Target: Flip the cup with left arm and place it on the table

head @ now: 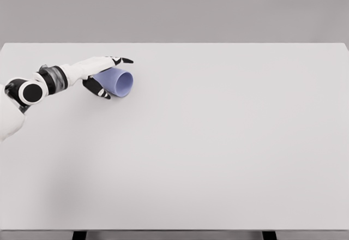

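The left hand (103, 73) reaches in from the left edge over the white tabletop (218, 153), its white arm bent at the elbow near the picture's side. Its fingers are held out straight around a pale blue cup (119, 82), not yet gripping it: the fingers (117, 60) lie over the cup's upper side and the thumb is beneath. The cup lies tipped on its side in the open hand, its open mouth pointing away from the palm, toward the right and slightly forward.
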You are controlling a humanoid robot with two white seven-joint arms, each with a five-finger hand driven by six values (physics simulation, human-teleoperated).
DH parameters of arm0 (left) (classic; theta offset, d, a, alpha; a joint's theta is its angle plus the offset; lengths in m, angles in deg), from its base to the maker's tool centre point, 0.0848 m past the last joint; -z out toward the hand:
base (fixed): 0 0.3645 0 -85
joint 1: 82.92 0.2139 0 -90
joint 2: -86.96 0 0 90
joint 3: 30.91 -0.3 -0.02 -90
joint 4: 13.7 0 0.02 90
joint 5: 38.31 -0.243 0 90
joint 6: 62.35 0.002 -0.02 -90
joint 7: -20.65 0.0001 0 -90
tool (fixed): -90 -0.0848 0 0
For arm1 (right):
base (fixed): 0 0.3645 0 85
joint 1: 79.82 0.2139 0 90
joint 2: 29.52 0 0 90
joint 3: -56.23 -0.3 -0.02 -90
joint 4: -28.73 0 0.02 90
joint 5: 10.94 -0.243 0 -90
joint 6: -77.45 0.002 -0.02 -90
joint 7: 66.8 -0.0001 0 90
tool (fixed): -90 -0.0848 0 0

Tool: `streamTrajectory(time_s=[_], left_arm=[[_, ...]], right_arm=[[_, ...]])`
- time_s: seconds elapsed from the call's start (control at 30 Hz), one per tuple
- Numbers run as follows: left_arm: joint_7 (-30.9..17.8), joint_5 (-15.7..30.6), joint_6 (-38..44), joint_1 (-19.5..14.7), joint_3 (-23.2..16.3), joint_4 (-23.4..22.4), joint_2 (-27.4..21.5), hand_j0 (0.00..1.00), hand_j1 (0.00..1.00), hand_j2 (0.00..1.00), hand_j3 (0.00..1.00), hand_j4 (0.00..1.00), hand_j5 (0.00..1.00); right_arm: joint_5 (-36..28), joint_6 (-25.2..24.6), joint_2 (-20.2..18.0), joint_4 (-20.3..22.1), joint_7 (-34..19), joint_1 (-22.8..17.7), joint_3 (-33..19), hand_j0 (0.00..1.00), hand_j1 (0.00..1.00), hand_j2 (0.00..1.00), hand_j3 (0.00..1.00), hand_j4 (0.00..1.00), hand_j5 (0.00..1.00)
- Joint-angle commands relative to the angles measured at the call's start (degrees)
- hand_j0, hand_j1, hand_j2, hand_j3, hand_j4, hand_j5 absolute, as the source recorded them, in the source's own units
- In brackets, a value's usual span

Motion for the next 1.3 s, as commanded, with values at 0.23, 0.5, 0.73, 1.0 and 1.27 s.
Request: streamTrajectory(time_s=[0.23, 0.5, 0.73, 1.0, 1.27], left_arm=[[0.02, -0.32, 0.03, -0.27, 0.07, -2.18, 1.47, 1.0, 1.0, 1.0, 1.0, 1.0, 1.0], [0.02, -0.31, 0.03, -0.27, -0.02, -2.18, 1.56, 1.0, 1.0, 1.0, 1.0, 1.0, 1.0], [0.11, -0.31, 0.12, -0.18, -0.9, -2.27, 1.56, 1.0, 1.0, 1.0, 1.0, 1.0, 1.0], [0.11, -0.31, 0.12, -0.18, -1.16, -2.27, 1.56, 0.9, 0.9, 0.9, 0.9, 0.9, 0.9], [0.11, -0.14, 0.03, -0.09, -1.07, -2.01, 1.56, 0.83, 0.83, 0.83, 0.83, 0.83, 0.83]], right_arm=[[0.01, 0.0, 0.0, 0.03, -0.08, 0.0, 0.01, 1.0, 1.0, 1.0, 1.0, 1.0, 1.0], [0.01, 0.0, 0.0, 0.03, 0.01, 0.0, 0.01, 1.0, 1.0, 1.0, 1.0, 1.0, 1.0], [0.01, 0.0, 0.0, -0.05, 0.01, 0.0, 0.01, 1.0, 1.0, 1.0, 1.0, 1.0, 1.0], [0.01, 0.0, 0.0, 0.03, -0.08, 0.0, 0.01, 1.0, 1.0, 1.0, 1.0, 1.0, 1.0], [0.01, 0.0, 0.0, 0.03, 0.01, 0.0, 0.01, 1.0, 1.0, 1.0, 1.0, 1.0, 1.0]])
